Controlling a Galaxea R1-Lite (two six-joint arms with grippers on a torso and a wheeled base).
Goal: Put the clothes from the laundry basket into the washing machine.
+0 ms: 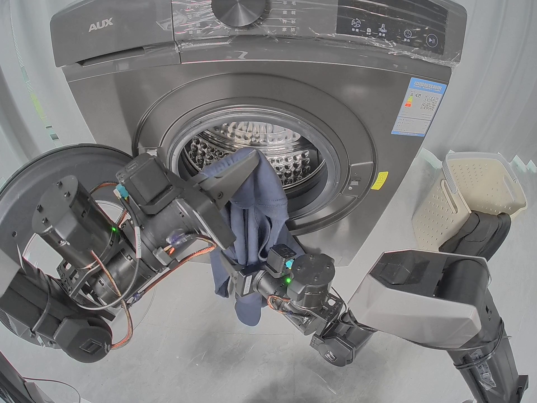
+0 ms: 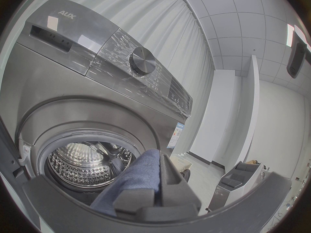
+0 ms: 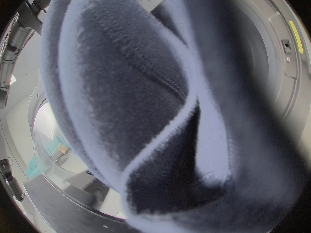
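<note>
Blue garment (image 1: 254, 214) is hanging in front of the washing machine (image 1: 335, 85). Its top is bunching right at the lip of the drum (image 1: 263, 135), and its tail is dangling below the opening, above the floor (image 1: 196, 354). It is not inside yet.

Left gripper (image 1: 243, 168) is clamping the top bunch, closed on the cloth. In the left wrist view the garment (image 2: 136, 178) is sitting in that gripper with the drum straight beyond it. My read is that the high hold is keeping the fabric clear of the lip so it can go in top-first.

Right gripper (image 1: 238, 278) is sitting lower, against the hanging tail, and cloth is draping over it. I cannot tell whether it is gripping or only propping. It is probably there to lift the tail so nothing trails out of the opening or snags on the seal.

Door (image 1: 33, 180) is standing swung wide on the robot's left, behind the left arm and out of the loading path.

Laundry basket (image 1: 475, 186) is standing upright beside the machine on the right, well apart from the garment. I cannot tell what it is holding.
</note>
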